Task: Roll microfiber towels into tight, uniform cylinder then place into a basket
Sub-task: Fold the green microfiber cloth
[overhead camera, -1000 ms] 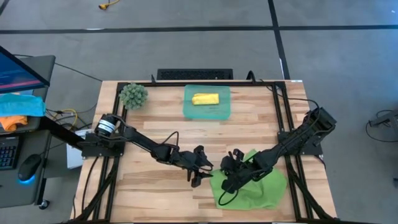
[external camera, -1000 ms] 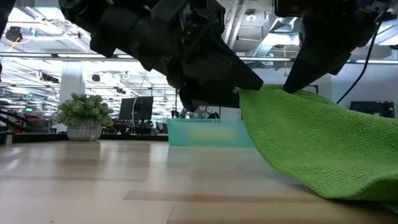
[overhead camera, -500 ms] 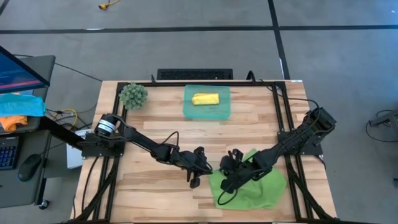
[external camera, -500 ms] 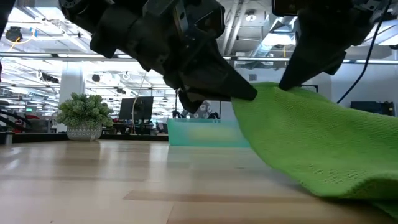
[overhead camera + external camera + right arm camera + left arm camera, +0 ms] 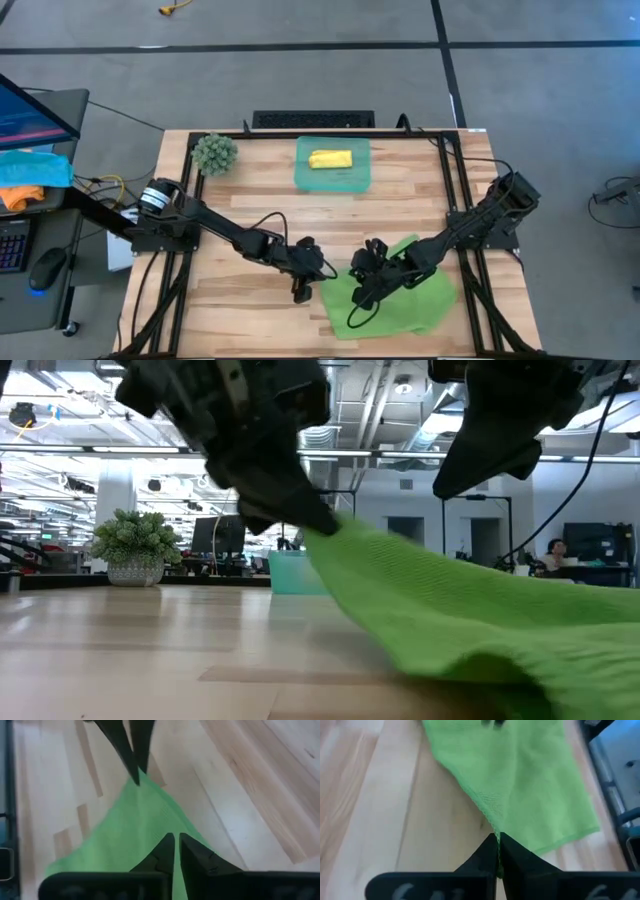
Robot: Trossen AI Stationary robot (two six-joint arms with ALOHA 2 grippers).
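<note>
Left gripper [image 5: 303, 287] clamped on a corner of the soft light green microfiber towel [image 5: 393, 300]; it has pulled that corner leftward since a second ago, stretching the cloth. Right gripper [image 5: 362, 291] just beside it over the towel, fingers a narrow gap apart, grip loosened. Rolled bright yellow towel [image 5: 330, 159] lies unmoved in the shallow translucent teal plastic basket [image 5: 333, 178], well beyond both grippers.

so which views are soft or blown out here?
Low view: left gripper near the lens is blurred, the ceiling lights glare, the green towel foreground is soft. Left wrist view: most of the towel is out of focus, the fingers are sharper. High view: even light, yellow towel and basket clear.
</note>
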